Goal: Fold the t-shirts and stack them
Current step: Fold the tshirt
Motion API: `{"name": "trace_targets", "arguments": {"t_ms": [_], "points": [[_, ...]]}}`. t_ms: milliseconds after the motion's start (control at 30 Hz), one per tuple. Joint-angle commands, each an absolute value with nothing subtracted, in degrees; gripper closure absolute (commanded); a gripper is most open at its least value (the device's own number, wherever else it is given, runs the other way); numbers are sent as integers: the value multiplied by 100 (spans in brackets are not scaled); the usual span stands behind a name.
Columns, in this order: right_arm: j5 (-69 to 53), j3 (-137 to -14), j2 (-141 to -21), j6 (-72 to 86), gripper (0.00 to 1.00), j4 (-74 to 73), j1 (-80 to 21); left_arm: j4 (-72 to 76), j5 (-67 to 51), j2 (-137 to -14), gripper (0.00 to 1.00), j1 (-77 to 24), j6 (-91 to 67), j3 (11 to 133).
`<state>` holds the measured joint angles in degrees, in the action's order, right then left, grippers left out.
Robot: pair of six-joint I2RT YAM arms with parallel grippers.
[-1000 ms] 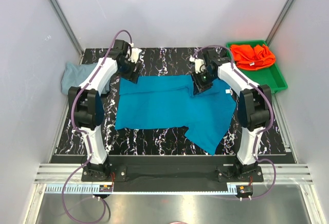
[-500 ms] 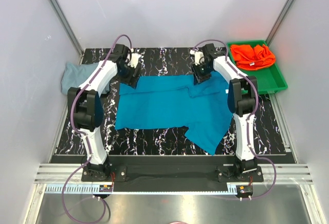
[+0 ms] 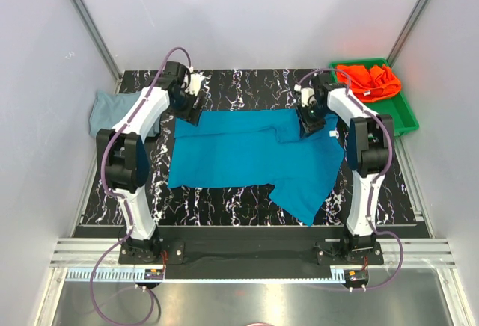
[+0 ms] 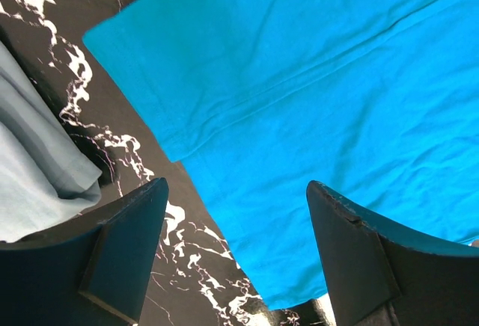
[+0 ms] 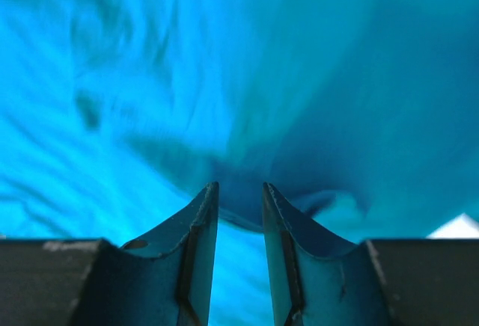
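The teal t-shirt [image 3: 239,154] lies spread on the black marbled table, its near right part skewed toward the front. My right gripper [image 3: 309,120] is low on its far right part, partly open just over the teal cloth [image 5: 239,214], with nothing gripped. My left gripper [image 3: 191,109] hangs open over the shirt's far left corner [image 4: 150,49], with nothing between its fingers [image 4: 127,244]. At the left edge a pale grey-blue t-shirt [image 3: 108,109] lies bunched. The orange-red t-shirt [image 3: 367,81] sits crumpled in the tray.
The green tray [image 3: 400,120] stands at the back right corner. Grey walls with metal rails close in the table on three sides. In the left wrist view the grey-blue cloth [image 4: 30,169] lies just left of the fingers.
My right gripper has moved to the right along the shirt's far edge. The left gripper has hardly moved.
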<state>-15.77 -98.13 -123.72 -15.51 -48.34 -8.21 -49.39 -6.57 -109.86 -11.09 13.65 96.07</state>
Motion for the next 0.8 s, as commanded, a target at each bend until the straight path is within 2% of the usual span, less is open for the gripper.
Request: {"name": "trace_targets", "arguments": {"t_ms": [0,233,333,500,633,767], "points": [[-1503,-9458,-11524,-1644,63,-5062,-861,-4729,-843,-10925,19,-1116,1345,9940],[-1477,-8615,-10768,-1565,63,-5124,-861,-4500,-940,-10749,19,-1125,1283,9563],[-1337,-8613,-10740,-1512,63,-4914,-844,-4483,-949,-10705,19,-1116,1309,9475],[-1336,-9587,-11371,-1275,63,-4544,-677,-4745,-975,-11064,18,-1107,1345,9745],[-1310,-10895,-12337,-1274,63,-4553,-615,-4896,-1028,-11373,19,-1081,1248,9826],[-1318,-11434,-12831,-1274,63,-4483,-563,-4843,-888,-11662,19,-1072,1292,9879]]}}
